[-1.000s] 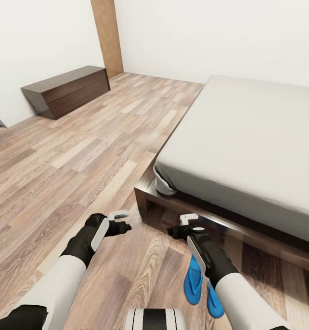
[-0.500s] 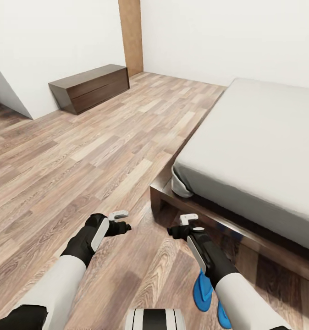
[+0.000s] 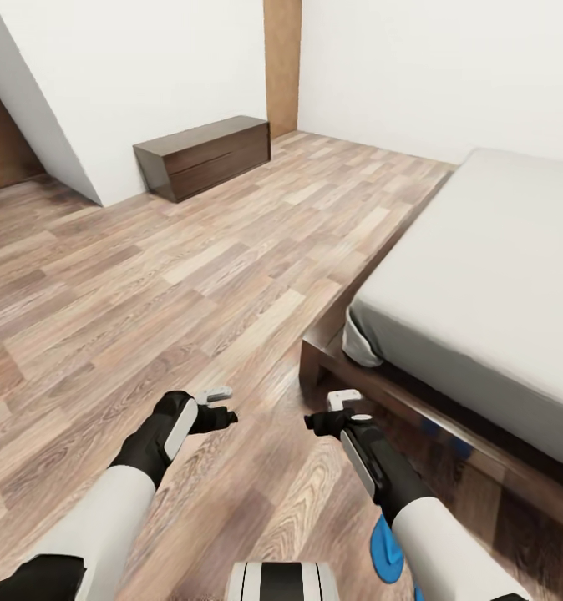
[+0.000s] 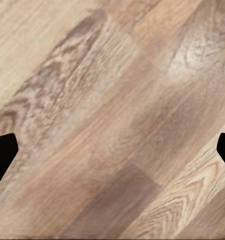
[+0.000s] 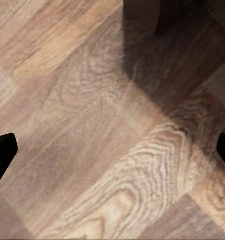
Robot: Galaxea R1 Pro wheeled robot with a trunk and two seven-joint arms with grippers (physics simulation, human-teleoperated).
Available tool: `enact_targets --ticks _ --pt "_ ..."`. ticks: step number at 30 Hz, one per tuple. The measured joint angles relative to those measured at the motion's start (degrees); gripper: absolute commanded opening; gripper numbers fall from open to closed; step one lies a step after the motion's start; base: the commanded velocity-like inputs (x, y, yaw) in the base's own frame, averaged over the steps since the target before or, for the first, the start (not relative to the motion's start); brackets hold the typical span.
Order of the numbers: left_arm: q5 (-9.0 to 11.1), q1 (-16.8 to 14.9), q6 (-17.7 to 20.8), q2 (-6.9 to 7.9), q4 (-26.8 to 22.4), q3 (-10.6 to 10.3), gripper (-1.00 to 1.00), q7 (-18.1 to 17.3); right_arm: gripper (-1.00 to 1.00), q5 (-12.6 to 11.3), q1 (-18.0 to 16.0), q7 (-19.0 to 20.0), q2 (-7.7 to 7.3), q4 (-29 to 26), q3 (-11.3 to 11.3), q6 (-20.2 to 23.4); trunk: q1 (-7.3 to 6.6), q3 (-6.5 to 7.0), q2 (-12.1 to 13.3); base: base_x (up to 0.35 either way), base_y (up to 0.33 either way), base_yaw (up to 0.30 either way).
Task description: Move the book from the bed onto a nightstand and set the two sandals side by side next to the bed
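The bed (image 3: 482,275), a plain light-grey mattress on a dark brown frame, fills the right of the head view; no book shows on the part of it in sight. One bright blue sandal (image 3: 388,547) lies on the floor at the bottom edge, largely covered by my right forearm. A nightstand (image 3: 205,156) stands against the far white wall. My left gripper (image 3: 219,405) (image 4: 112,155) and right gripper (image 3: 332,411) (image 5: 112,155) hover over the planks near the bed's corner, both open and holding nothing.
Pale wood-plank floor (image 3: 148,284) stretches wide to the left and ahead. A brown wooden post (image 3: 282,63) rises in the far corner, and a white wall edge (image 3: 39,100) juts in at the left. The bed frame's corner (image 3: 315,371) is just ahead of my right gripper.
The whole view has swung left: bed and nightstand slid rightward in the picture, and the blue sandals dropped toward the bottom edge. Both arms hold the same pose.
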Motion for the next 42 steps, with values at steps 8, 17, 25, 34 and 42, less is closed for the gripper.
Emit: enact_targets --ticks 8,17,25,34,42 --pt "-0.03 0.61 -0.52 2.39 8.19 0.31 1.0 -0.07 1.0 -0.06 0.04 0.28 0.2 5.45 0.27 -6.96 0.0 0.0 0.0 0.0 0.0 0.24" --pt "0.33 1.78 -11.77 3.5 14.85 0.31 1.0 -3.24 1.0 -0.04 0.05 0.26 0.49 13.54 0.25 -13.11 0.0 0.0 0.0 -0.004 0.003 0.234" --pt "0.29 1.8 -13.6 3.36 15.01 0.28 1.0 -3.62 1.0 -0.04 0.05 0.16 0.61 14.63 0.25 -15.05 0.0 0.0 0.0 -0.089 0.063 0.077" --pt "0.27 1.81 -13.57 3.33 15.01 0.26 1.0 -3.53 1.0 0.03 0.03 -0.08 0.62 14.68 0.16 -15.04 0.0 0.0 0.0 -0.045 0.038 0.214" --pt "0.27 1.79 -13.66 3.3 15.12 0.26 1.0 -3.67 1.0 -0.03 0.05 0.12 0.61 14.65 0.22 -15.03 -0.01 0.0 0.0 0.028 -0.016 0.05"
